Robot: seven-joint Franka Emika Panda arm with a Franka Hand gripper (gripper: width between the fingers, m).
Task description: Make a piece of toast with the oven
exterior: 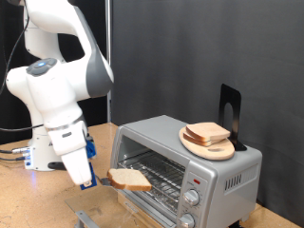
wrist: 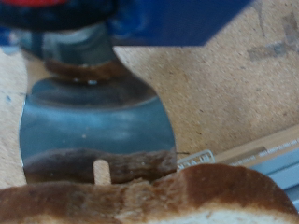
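Exterior view. The arm stands at the left of the frame, its tool (exterior: pixel 85 174) low at lower left centre, angled down towards the oven (exterior: pixel 185 169). The oven sits at lower right on the bench (exterior: pixel 19 204), with its door dropped open at the bottom edge of the frame. The piece of toast (exterior: pixel 128 179) lies roughly flat just to the right of the tool's tip, in front of the oven mouth and level with the wire rack (exterior: pixel 161 173). It appears carried on a flat blade at the tool rather than pinched directly, and its long axis runs from the tool towards the rack. A round wooden plate (exterior: pixel 209 142) with other bread slices (exterior: pixel 207 133) rests on the oven roof, well apart from the tool.

Wrist view. A shiny metal spatula blade (wrist: pixel 93 126) extends from the tool's body. The toast (wrist: pixel 149 196) fills the lower edge of the frame, beyond the blade's end, crust towards the blade. The tool's fingers are clamped on the spatula handle.
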